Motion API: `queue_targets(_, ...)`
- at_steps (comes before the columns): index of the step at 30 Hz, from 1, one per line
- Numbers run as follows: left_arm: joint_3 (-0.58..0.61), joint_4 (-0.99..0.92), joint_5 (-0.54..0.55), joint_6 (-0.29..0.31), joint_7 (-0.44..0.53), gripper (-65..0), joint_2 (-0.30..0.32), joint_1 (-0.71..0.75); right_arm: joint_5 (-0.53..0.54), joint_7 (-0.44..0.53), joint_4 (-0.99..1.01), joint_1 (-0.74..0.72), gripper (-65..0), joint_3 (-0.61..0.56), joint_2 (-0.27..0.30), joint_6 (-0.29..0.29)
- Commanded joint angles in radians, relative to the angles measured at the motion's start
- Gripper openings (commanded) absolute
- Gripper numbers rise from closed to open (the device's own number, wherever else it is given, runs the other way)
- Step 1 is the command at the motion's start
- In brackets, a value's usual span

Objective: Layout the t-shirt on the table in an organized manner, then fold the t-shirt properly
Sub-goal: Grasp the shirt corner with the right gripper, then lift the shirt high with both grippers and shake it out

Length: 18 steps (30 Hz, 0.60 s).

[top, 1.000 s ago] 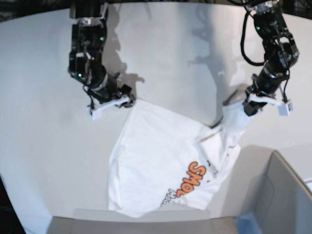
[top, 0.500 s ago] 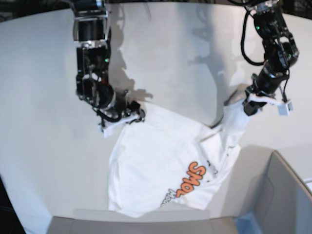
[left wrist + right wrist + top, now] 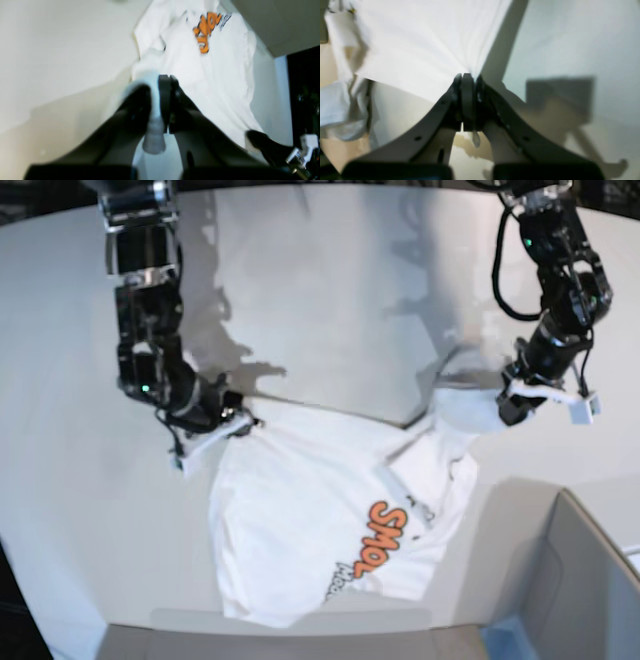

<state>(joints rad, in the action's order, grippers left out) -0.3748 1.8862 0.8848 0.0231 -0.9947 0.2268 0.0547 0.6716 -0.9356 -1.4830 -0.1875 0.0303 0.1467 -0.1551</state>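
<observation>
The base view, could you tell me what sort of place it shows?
Probably a robotics lab workcell: two black arms over a bare white table, a t-shirt between them, a grey bin at the edge.

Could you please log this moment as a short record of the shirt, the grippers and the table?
shirt: white t-shirt, orange lettering face up, partly spread, still creased
left gripper: shut on a bunched part of the shirt at its far right
right gripper: shut on the shirt's far left corner
table: white, shirt lying near its front edge
bin: grey, at front right, apart from the shirt
fold: not yet begun
</observation>
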Motion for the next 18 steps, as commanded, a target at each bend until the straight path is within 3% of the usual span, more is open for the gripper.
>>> queue_targets(1, -0.005, 0.019, 0.017, 0.011, 0.027, -65.0, 0.012, -0.057, 0.024, 0.022, -0.057, -0.048, -65.0, 0.009, 0.018, 0.027)
queue_targets(10, -0.006, 0.0, 0.012, 0.01, 0.027, -65.0, 0.016, -0.395, 0.023, 0.019, -0.175, -0.272, -65.0, 0.069, 0.127, 0.116)
queue_targets(16, -0.077, -0.225, 0.015, 0.01, 0.038, -65.0, 0.038, -0.662, 0.023, 0.02, -0.09, -0.51, -65.0, 0.069, 0.202, 0.119)
queue_targets(18, -0.082, -0.3, 0.014, 0.01, 0.038, -65.0, 0.041, -0.778, 0.023, 0.02, -0.009, -0.602, -65.0, 0.069, 0.218, 0.148)
